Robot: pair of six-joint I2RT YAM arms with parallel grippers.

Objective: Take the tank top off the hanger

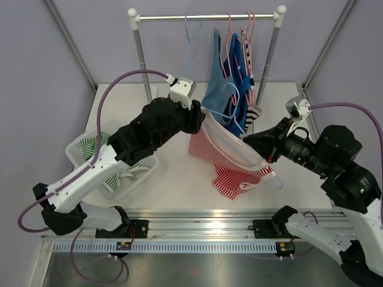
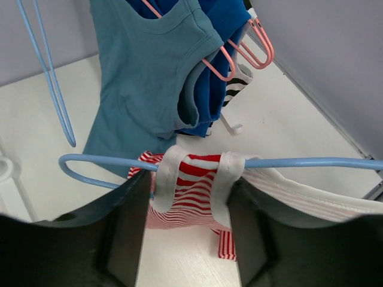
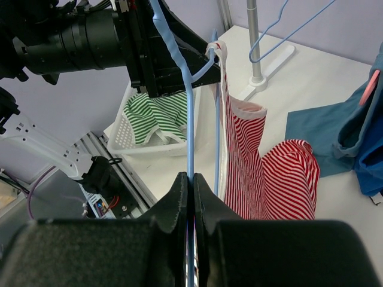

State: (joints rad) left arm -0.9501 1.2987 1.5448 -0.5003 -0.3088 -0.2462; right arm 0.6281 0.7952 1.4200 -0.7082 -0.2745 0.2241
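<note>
Nearest: right gripper [image 3: 191, 182] pressed together on light-blue hanger [image 3: 189, 119] wire. Red-striped tank top [image 1: 234, 179] hangs from hanger, hem on table [image 1: 173, 185]. Left gripper [image 2: 190, 185] straddles white straps [image 2: 169, 173]; pinching or not, cannot tell. Behind: teal top [image 2: 143, 78] on rack [image 1: 206, 17].

Two arms [image 1: 149, 128] [image 1: 335, 161], one clothes rack [image 1: 203, 17], one basket [image 1: 72, 154], one red-striped tank top [image 1: 239, 179]
</note>
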